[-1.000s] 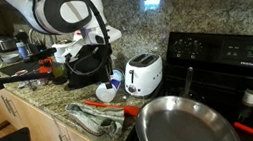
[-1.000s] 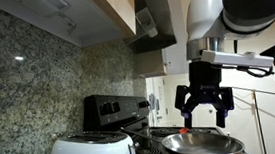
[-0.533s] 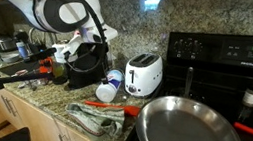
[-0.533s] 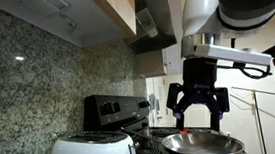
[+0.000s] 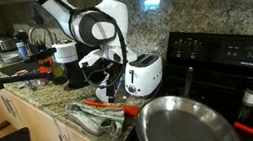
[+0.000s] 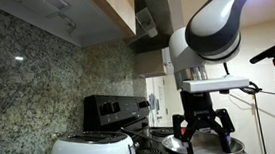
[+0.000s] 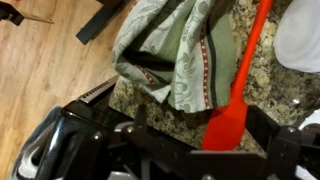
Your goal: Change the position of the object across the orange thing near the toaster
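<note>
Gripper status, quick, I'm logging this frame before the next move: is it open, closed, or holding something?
Gripper: open, fingers spread apart in an exterior view, with nothing visibly held between them.

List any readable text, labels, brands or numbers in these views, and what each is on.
Nothing can be read in any view.
stove control panel: lit display and small markings, too blurred to read.
toaster: no label or brand can be made out.
dish towel: striped pattern only, no words.
</note>
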